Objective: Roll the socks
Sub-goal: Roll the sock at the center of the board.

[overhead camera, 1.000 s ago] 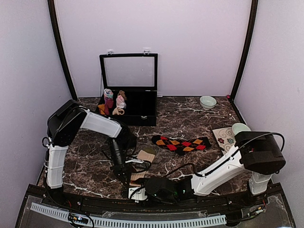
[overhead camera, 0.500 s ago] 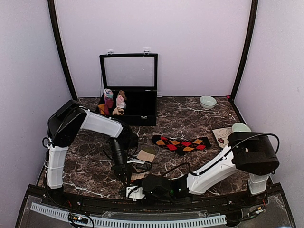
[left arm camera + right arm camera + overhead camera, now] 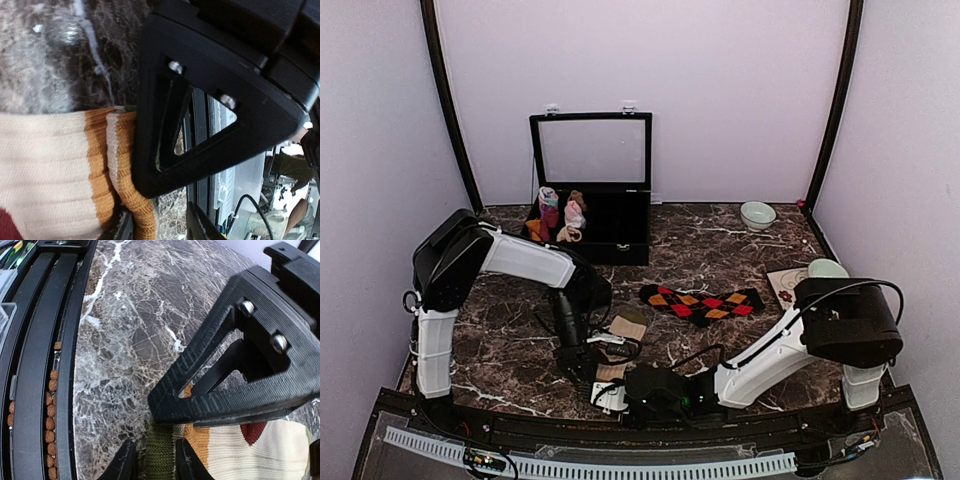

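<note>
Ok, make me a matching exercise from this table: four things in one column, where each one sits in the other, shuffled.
Things:
1. argyle sock
2. striped sock
3. small bowl
4. sock rolls

Places:
A. inside the open black box
B. far back right
C. nearest the front edge
D. flat, in the middle

Pairs: 1-D, 2-C, 3-B, 4-A

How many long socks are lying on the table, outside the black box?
2: the striped cream sock at the near edge of the table, and the black argyle sock near its middle. Another argyle sock may lie hidden under that one.
</note>
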`<state>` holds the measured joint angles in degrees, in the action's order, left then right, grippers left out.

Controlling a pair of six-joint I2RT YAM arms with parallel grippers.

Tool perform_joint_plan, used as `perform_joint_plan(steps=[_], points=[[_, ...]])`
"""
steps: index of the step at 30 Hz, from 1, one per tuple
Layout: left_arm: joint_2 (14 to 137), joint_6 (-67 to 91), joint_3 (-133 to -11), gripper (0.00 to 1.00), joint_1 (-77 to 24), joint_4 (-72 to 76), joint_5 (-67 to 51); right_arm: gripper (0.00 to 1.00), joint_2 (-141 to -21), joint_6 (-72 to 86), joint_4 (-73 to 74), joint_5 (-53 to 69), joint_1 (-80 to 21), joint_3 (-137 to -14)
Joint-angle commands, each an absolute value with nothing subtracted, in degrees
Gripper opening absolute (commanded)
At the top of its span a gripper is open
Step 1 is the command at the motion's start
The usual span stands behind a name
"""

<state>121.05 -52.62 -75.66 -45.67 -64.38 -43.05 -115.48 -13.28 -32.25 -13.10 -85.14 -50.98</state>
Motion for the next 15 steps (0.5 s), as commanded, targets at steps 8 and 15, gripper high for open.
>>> perform_joint_plan(steps=[8, 15], points=[[105.83, -51.97, -64.54, 0.54, -37.61, -50.55, -31.78, 0.18, -119.58, 0.6, -30.8, -11.05, -82.79, -44.42], [96.25, -50.9, -55.83, 0.55, -35.64, -46.73, -32.52, 0.14, -120.16, 6.31, -30.61, -8.27, -81.17, -43.45]])
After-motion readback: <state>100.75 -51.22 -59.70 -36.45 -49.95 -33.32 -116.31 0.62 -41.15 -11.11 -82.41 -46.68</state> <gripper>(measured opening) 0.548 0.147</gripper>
